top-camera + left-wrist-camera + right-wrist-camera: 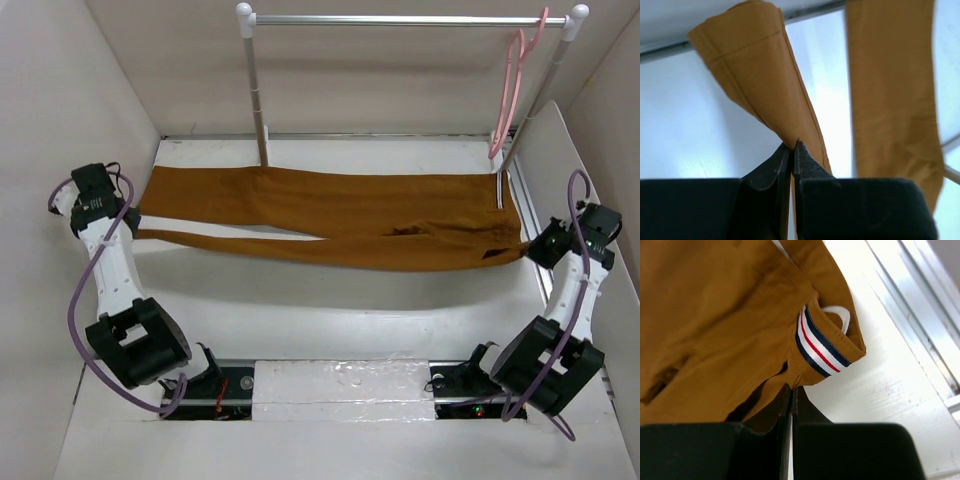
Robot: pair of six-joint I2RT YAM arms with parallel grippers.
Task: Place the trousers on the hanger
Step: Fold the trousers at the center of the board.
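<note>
The rust-brown trousers (330, 225) are stretched across the table, legs to the left, waistband to the right. My left gripper (128, 226) is shut on a leg cuff; in the left wrist view (791, 146) the cloth (765, 80) is pinched between the jaws. My right gripper (528, 250) is shut on the waistband; in the right wrist view (792, 389) the cloth (715, 330) with striped trim (817, 347) sits at the fingertips. The pink hanger (510, 90) hangs from the right end of the rail.
A silver rail (410, 19) on white posts stands at the back, its left post (256, 95) just behind the trousers. White walls enclose the table left, right and behind. The arm bases sit at the near edge.
</note>
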